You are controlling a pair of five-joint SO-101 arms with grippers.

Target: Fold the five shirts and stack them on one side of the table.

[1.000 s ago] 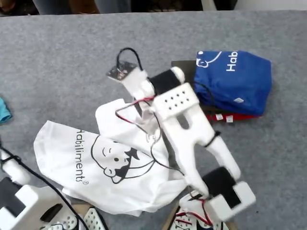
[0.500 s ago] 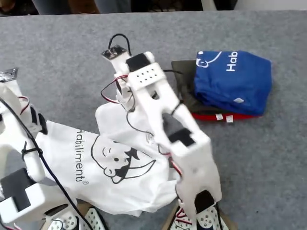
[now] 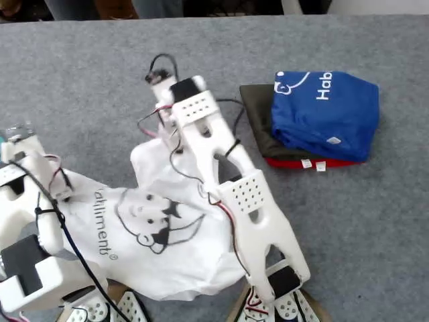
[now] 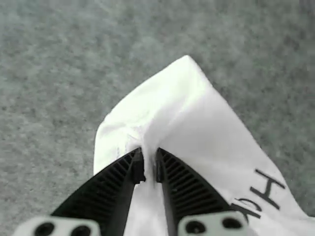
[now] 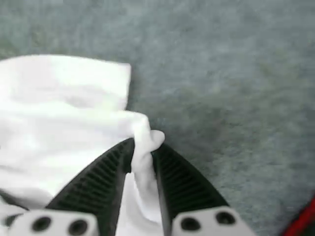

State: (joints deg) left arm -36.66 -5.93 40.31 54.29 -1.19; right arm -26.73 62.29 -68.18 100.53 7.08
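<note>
White shirt with a cartoon print is laid crumpled on the grey table cover, at the near-left part – between the two arms. Left gripper is clamped on a bunched fold at one corner of the shirt, the cloth pinched between the ribbed black fingers. Right gripper is closed on a rolled edge of the same shirt at its far side, cloth squeezed between the jaws. Well apart, at the right side of the table, a folded stack is seen – blue shirt on top, dark shirt under it, red shirt at the bottom edge.
</note>
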